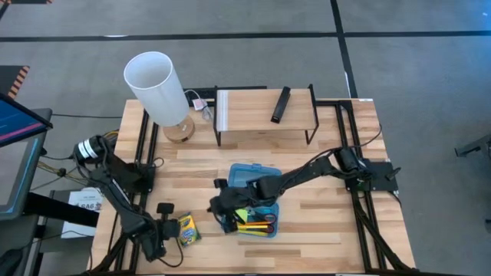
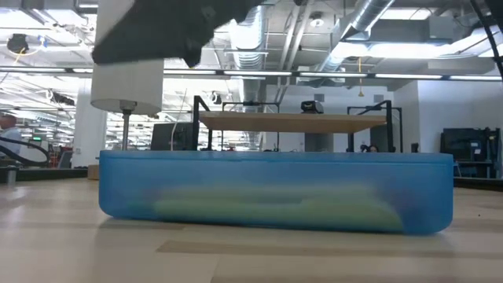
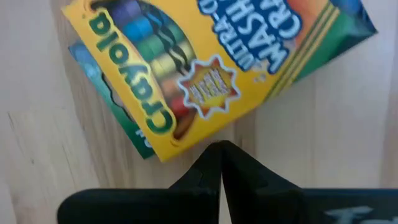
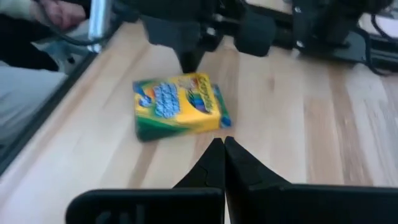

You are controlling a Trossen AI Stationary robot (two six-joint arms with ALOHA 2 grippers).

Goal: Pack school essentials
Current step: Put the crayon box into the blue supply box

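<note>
1. Left gripper [image 1: 166,230], fingers pressed together and empty, is hovering at 9 o'clock of the crayon box [image 1: 186,228], lying on the table [image 1: 330,215]
2. Right gripper [image 1: 222,205], pressed together, is hanging at the blue tray's [image 1: 247,173] 8 o'clock

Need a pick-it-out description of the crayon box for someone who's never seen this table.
Start at the white-shaded lamp at the table's far left, then come straight toward the near edge. There the crayon box lies flat on bare wood, just beside the left tool and left of the blue bin. It is the only yellow-and-green printed carton lying loose outside the bin.
</note>
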